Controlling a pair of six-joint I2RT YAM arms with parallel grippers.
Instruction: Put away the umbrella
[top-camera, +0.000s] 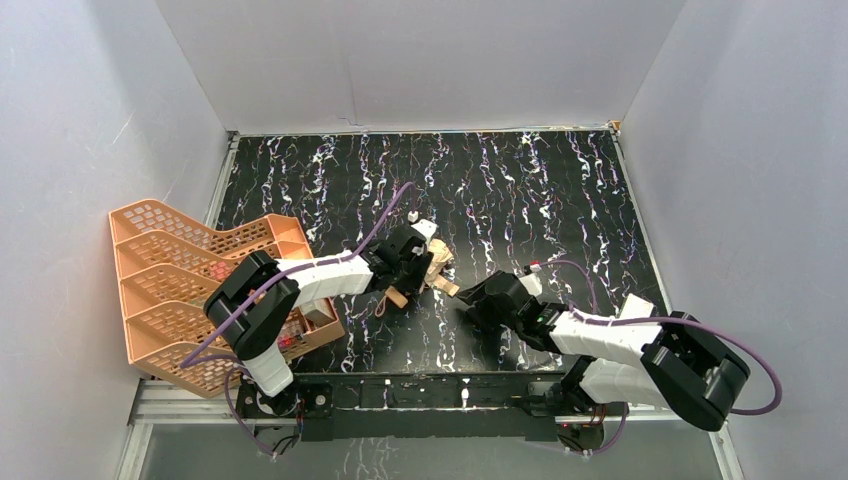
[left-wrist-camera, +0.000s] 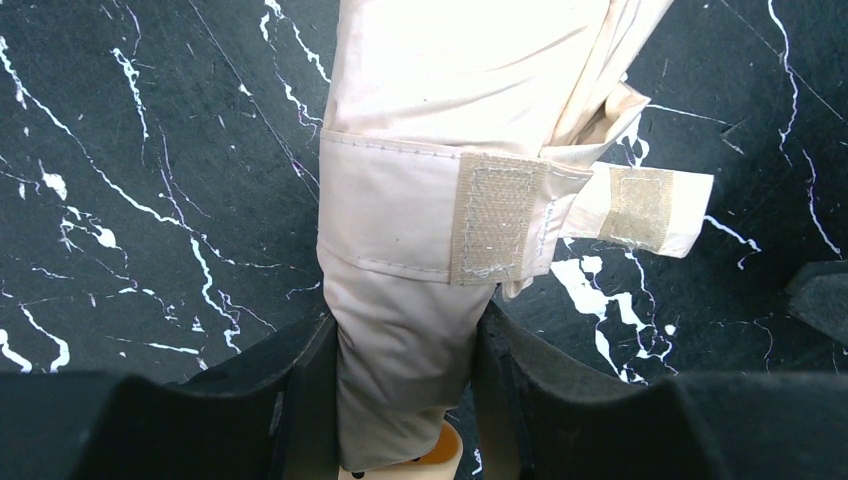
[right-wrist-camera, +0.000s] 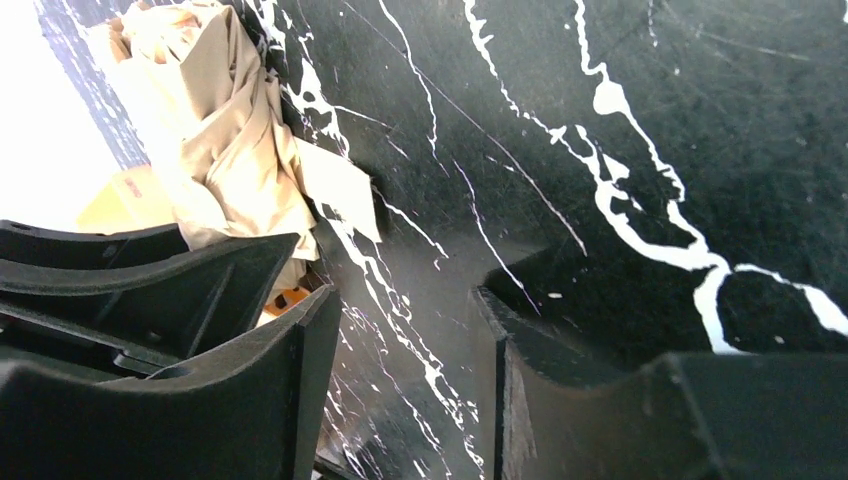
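The folded tan umbrella (top-camera: 432, 268) lies on the black marbled table (top-camera: 560, 200) near the middle. In the left wrist view its beige canopy (left-wrist-camera: 440, 150) is bundled, with the velcro strap (left-wrist-camera: 495, 215) wrapped round it and a loose strap end (left-wrist-camera: 645, 208) sticking out to the right. My left gripper (top-camera: 405, 268) is shut on the umbrella close to its tan handle (left-wrist-camera: 445, 455). My right gripper (top-camera: 478, 300) is open and empty just right of the umbrella, over bare table. The umbrella also shows in the right wrist view (right-wrist-camera: 215, 150), beyond my left finger.
An orange plastic mesh tray rack (top-camera: 190, 285) stands at the left edge of the table, beside the left arm's base. Grey walls enclose the table on three sides.
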